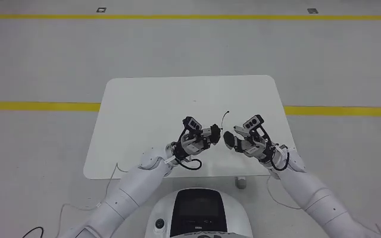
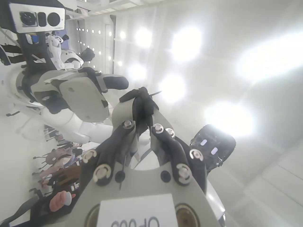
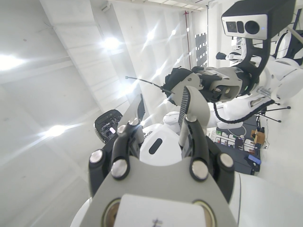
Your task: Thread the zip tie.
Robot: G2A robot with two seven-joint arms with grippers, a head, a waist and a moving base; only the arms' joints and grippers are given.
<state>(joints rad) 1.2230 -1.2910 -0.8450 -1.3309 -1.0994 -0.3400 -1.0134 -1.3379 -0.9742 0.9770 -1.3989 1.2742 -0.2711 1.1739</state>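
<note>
Left jaws clamped on zip tie (image 3: pixel 151 84), tail jutting past them, right jaws spread apart, just beside.

A white worktop (image 1: pixel 149 119) with rounded corners stands on a grey floor (image 1: pixel 53 59) crossed by yellow lines (image 1: pixel 47 106). Over its near half the left claw (image 1: pixel 214 135) and right claw (image 1: pixel 230 141) face each other, tips almost meeting. A thin black zip tie (image 1: pixel 224 119) curves up from between them.
</note>
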